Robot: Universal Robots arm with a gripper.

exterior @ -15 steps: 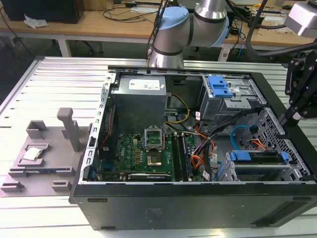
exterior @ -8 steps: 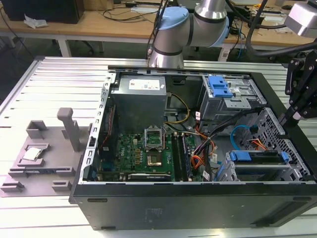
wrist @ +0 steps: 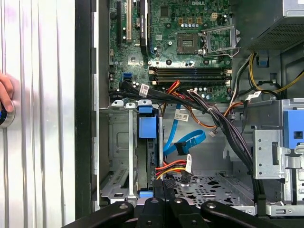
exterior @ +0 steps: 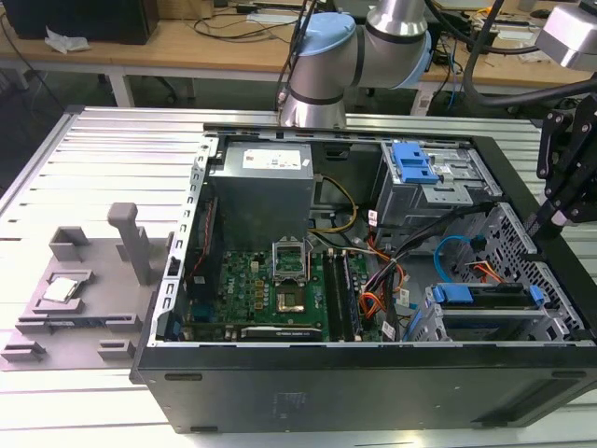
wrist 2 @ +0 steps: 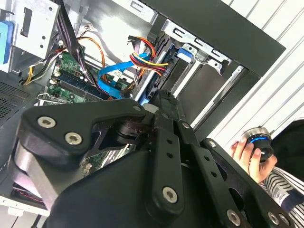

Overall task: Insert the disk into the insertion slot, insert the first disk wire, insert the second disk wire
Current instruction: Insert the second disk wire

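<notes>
hovering pincer [wrist: 164, 186] by 1 disk [wrist: 147, 156] in 1 slot [wrist: 118, 159], 1 light-blue wire [wrist: 188, 142] nr; grip can't tell

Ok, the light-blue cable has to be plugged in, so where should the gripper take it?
Probably at the dark plug ending the second disk wire, coming down through the case's open side: the plug is rigid and flat-sided, the ribbon limp.
</notes>
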